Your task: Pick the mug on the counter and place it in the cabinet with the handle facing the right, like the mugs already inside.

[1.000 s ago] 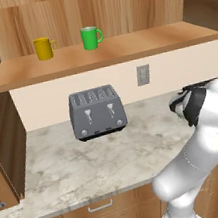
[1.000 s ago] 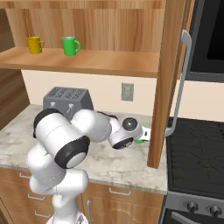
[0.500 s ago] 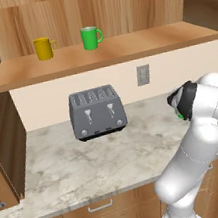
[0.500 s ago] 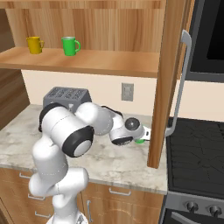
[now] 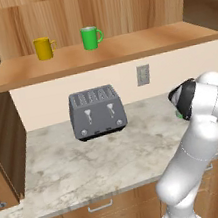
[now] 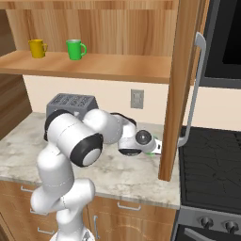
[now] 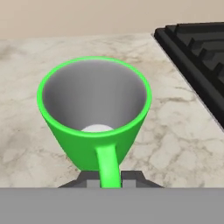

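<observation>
Directly before the gripper [image 7: 109, 178] sits the mug [image 7: 94, 113] — handle [image 7: 107, 166] between its tips; grip unclear.

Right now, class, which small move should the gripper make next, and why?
Probably close on the handle: in the hand view the mug stands upright on the counter, its handle between the fingertips of the gripper.

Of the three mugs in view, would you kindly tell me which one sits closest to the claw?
The green mug on the counter, right in front of the claw beside the stove; the yellow mug and the brighter green mug stand up on the cabinet shelf.
</observation>
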{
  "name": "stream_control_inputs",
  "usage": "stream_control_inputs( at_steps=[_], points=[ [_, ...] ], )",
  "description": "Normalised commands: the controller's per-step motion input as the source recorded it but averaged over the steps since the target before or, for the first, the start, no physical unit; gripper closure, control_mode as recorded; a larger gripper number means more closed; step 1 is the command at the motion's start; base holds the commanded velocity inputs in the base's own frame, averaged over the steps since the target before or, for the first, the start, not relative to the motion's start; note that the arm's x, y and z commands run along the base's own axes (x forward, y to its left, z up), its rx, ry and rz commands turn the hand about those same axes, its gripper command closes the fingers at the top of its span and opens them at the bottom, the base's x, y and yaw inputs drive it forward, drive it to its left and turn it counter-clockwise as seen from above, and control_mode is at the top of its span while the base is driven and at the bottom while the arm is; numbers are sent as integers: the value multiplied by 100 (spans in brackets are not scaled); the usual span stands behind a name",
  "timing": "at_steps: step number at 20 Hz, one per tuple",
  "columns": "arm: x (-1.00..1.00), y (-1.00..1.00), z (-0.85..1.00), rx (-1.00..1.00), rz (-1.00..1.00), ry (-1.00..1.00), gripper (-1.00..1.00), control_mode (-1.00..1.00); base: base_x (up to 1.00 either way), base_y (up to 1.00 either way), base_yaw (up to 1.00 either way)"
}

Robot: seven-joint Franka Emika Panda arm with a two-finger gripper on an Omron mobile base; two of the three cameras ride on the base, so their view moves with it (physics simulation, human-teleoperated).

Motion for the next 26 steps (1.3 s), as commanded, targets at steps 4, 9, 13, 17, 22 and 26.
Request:
stream_control_inputs(
  at_steps=[4,9,13,17,22,26],
  points=[
    [-3,0,3,2,1,-1,100,-100,0,0,0],
    [-20,5,32,0,8,-7,100,-100,0,0,0],
    [-17,24,36,0,10,-7,100,-100,0,0,0],
    [-8,34,51,-1,9,-6,100,-100,0,0,0],
    [-12,37,60,-1,6,-5,100,-100,0,0,0],
    [-13,37,67,-2,3,-5,100,-100,0,0,0]
  ],
)
